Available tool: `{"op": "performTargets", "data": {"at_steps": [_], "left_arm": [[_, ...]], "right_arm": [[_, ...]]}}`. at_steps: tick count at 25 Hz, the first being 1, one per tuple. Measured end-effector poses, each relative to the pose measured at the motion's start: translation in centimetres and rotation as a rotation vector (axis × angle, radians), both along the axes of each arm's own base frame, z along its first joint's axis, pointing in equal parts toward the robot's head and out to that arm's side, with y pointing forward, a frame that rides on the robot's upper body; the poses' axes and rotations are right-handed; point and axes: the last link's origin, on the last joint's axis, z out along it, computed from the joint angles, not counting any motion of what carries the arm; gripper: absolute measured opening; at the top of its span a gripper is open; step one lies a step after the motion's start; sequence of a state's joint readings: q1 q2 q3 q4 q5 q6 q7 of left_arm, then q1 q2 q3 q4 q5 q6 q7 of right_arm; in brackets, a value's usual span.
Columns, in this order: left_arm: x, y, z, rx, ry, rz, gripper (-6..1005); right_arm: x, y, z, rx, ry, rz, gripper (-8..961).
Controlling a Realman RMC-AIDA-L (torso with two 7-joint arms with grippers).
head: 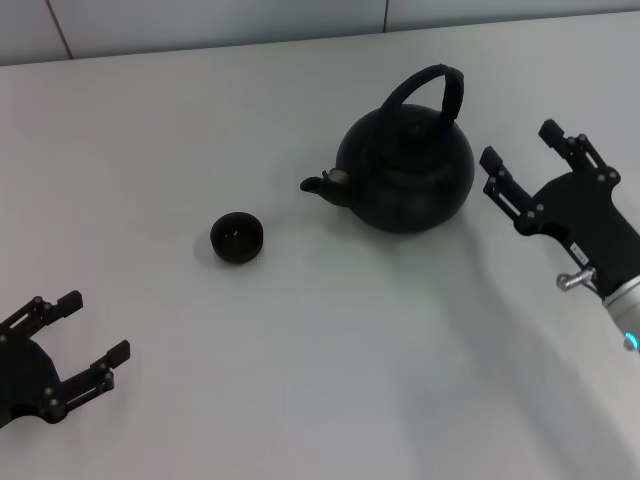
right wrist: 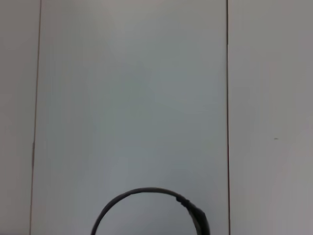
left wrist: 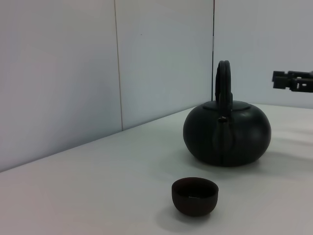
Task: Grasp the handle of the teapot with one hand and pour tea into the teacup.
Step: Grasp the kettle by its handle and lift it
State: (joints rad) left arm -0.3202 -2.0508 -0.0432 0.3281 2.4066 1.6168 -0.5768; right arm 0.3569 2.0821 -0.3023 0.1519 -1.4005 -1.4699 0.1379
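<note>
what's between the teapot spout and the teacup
Nothing: in the head view, only bare white table separates the teapot spout from the teacup.

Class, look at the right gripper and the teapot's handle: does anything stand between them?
Nothing visible does. The right gripper is open beside the teapot, with only bare table between it and the handle. The teacup sits on the teapot's spout side.

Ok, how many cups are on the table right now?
1. The teacup sits apart from the teapot, on its spout side, toward the robot's left. No other cup is in view.
</note>
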Motion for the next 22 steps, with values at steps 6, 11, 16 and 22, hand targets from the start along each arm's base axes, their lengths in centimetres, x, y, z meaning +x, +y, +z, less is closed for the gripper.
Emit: {"op": "performTargets", "data": {"at_steps": [6,11,16,22], "left_arm": [[0.0,0.0,-0.1,0.000,-0.003,0.001,804],[0.1,-0.1,-0.2,0.002,-0.007,0.003,804],[0.1,-0.1,-0.1,0.010,-0.012,0.007,804],[0.1,-0.1,-0.1,0.020,-0.018,0.013,804]], "right_arm": [[0.3,1.5,1.1,-0.034,0.003,0.013,753],[0.2,3.2,1.3,-0.102,-0.026,0.024,753],[0.0,4.5,1.4,-0.126,-0.057,0.028,753],[-0.3,5.6,1.7,-0.125,-0.075,0.029,752]]}}
